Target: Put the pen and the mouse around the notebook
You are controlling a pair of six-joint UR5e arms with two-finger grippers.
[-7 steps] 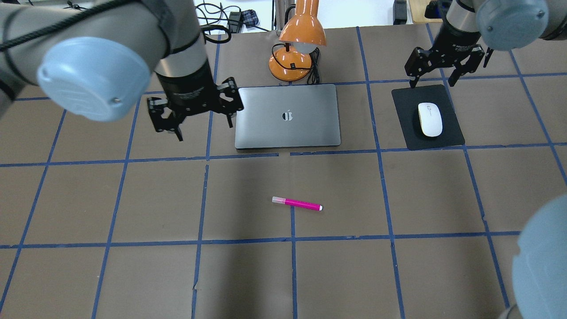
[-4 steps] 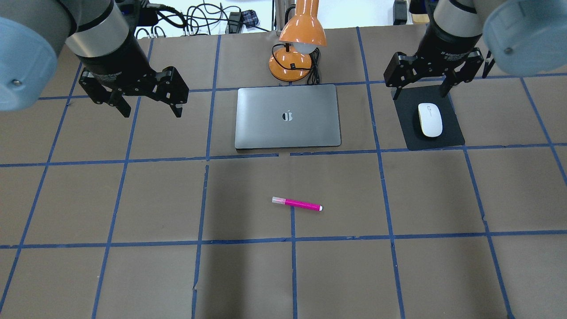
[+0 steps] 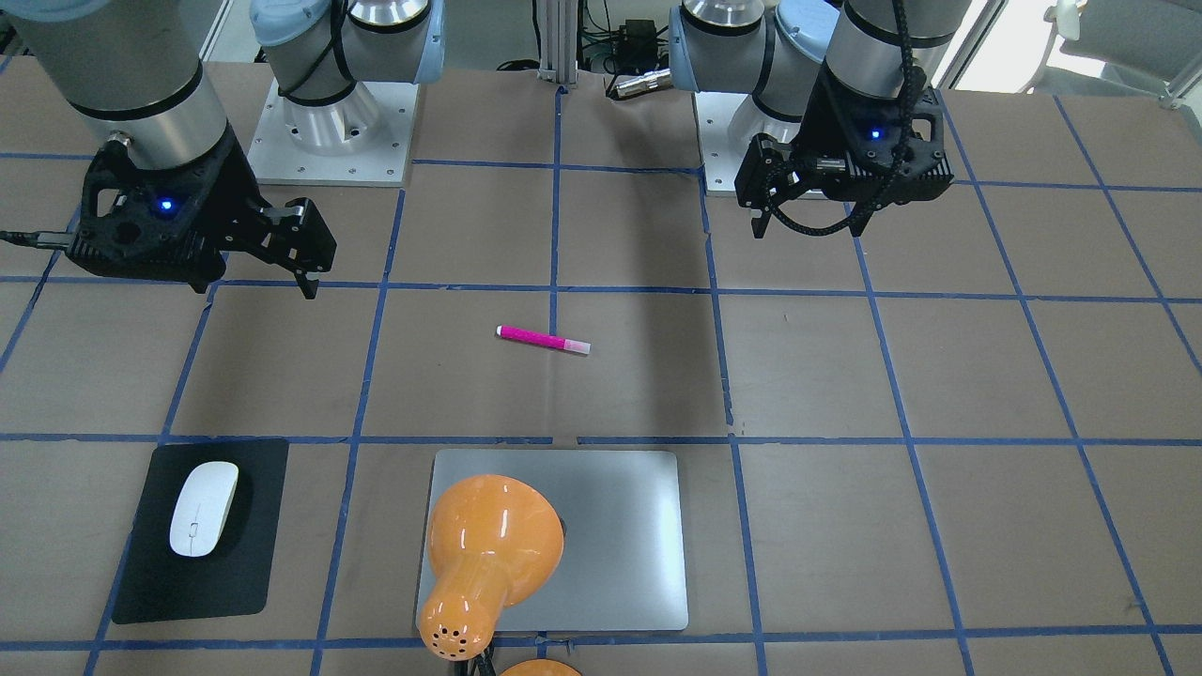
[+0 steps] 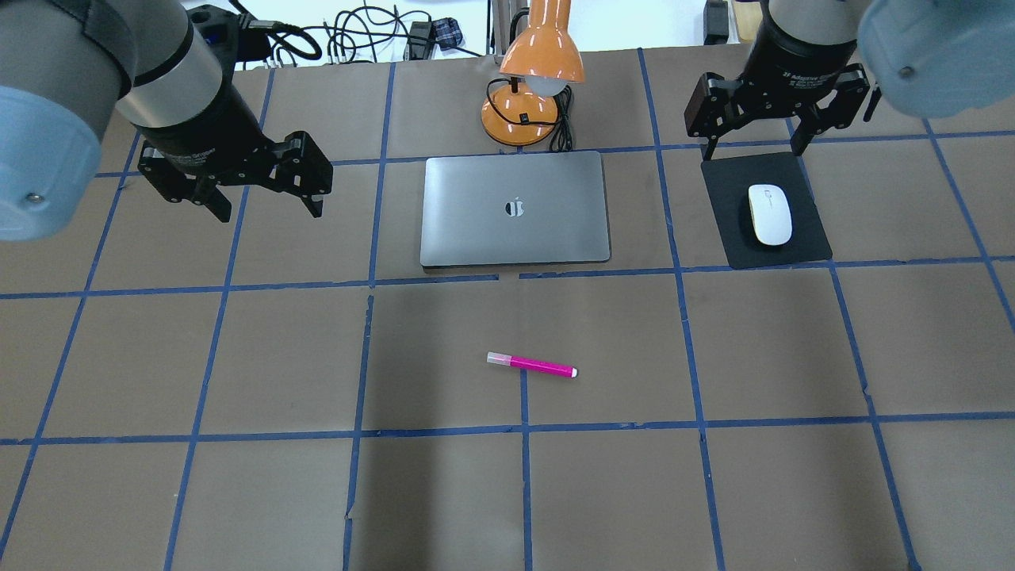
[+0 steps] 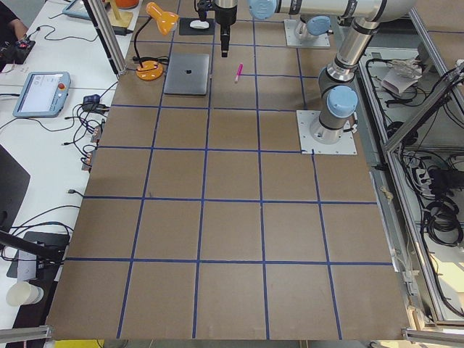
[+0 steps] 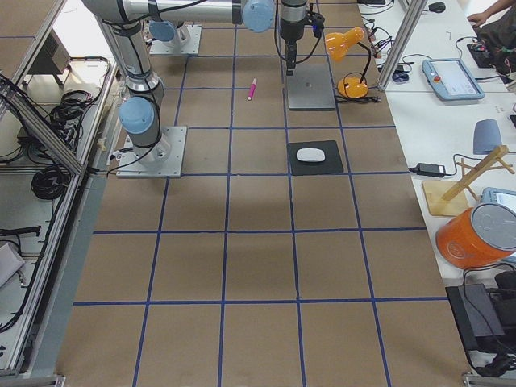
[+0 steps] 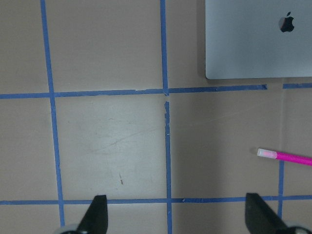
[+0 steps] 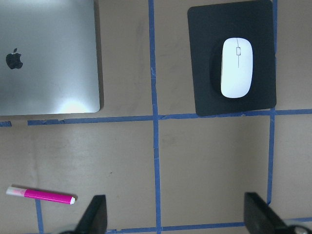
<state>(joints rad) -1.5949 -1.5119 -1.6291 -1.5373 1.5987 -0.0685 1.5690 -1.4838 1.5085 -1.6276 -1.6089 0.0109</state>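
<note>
Before me the brown tabletop [image 4: 238,357], gridded with blue tape, carried a silver laptop [image 4: 515,210] toward its far edge, an orange desk lamp [image 4: 519,119] just behind that, a black mouse mat [image 4: 807,238] off to the right, and a pink pen [image 4: 531,364] near its middle.

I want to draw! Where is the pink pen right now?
In the overhead view the pen lies flat near the middle of the table, apart from the notebook, on the side of it nearer the robot.

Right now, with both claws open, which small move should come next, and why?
Probably move the left claw toward the pen and down over it. The pen lies loose, apart from the notebook, and this open claw holds nothing.
</note>
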